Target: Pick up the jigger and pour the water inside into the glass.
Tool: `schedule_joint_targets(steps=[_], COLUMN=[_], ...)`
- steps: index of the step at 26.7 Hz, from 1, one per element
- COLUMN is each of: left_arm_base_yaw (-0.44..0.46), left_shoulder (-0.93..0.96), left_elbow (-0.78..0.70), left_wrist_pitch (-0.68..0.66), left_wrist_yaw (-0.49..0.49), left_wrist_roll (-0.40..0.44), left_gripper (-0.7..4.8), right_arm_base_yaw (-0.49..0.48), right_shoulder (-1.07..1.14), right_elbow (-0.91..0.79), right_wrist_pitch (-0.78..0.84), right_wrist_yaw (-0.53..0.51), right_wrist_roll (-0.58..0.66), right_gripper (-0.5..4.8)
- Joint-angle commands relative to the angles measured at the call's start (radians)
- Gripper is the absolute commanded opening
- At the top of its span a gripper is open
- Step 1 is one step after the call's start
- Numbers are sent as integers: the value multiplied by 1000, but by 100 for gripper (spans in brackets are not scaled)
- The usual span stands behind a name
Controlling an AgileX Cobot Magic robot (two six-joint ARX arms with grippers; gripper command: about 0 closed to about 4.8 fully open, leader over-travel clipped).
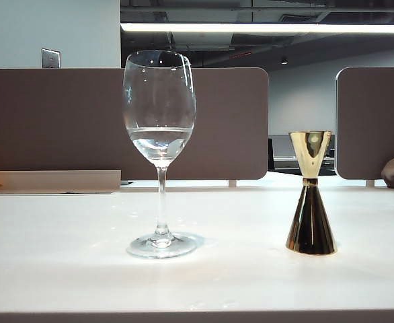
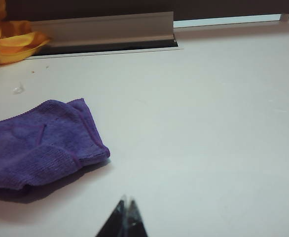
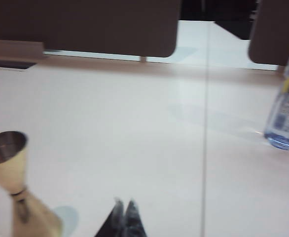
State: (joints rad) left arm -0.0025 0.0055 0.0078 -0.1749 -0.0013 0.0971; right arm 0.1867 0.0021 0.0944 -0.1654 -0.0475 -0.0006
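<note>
Nearest the exterior camera, the white table (image 1: 62, 269) is seen bearing two things, told here from left to right. On the left the glass (image 1: 160, 151), a clear stemmed wine glass, is stood upright on its round foot, and the water (image 1: 159, 140) is held in the lower part of its bowl. Well apart from it on the right, the jigger (image 1: 310, 193) is stood upright on its wider cone, gold and mirror-bright, free of any grip. Neither arm is shown in this view.

In the left wrist view the left gripper (image 2: 125, 202) is seen with its dark fingertips pressed together, closed on nothing, above bare table. A folded purple cloth (image 2: 38, 143) is laid near it, and some yellow fabric (image 2: 9, 37) is bunched at the table's far edge, beside a grey metal rail (image 2: 105, 29).

In the right wrist view, which is blurred, the right gripper (image 3: 124, 205) is likewise shown closed and empty, its tips together. The jigger (image 3: 14, 187) is stood close beside it, apart from the tips; its upper cup appears empty, though the blur leaves that uncertain. A clear plastic bottle (image 3: 286, 108) with a label is stood well off at the other side.
</note>
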Motion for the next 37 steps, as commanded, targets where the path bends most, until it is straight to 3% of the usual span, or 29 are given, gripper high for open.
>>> schedule_joint_targets(steps=[1,4,13,37], left_arm_base_yaw=[1,1,1,1], left_shoulder=[0,0,0,0], left_elbow=[0,0,0,0], left_wrist_pitch=[12,12,12,12], left_wrist_yaw=[2,2,2,2], left_wrist_roll=[0,0,0,0], left_gripper=[-5,-5,-5,-5], right_arm_base_yaw=[-74,-120,-215,-215], right_shoulder=[0,0,0,0], right_elbow=[-38,-80,-94,-94], right_wrist_pitch=[79,138,111,50], right_wrist_yaw=[2,1,4,-17], right_wrist_roll=[0,0,-3,-3], right_gripper=[13,13,13,13])
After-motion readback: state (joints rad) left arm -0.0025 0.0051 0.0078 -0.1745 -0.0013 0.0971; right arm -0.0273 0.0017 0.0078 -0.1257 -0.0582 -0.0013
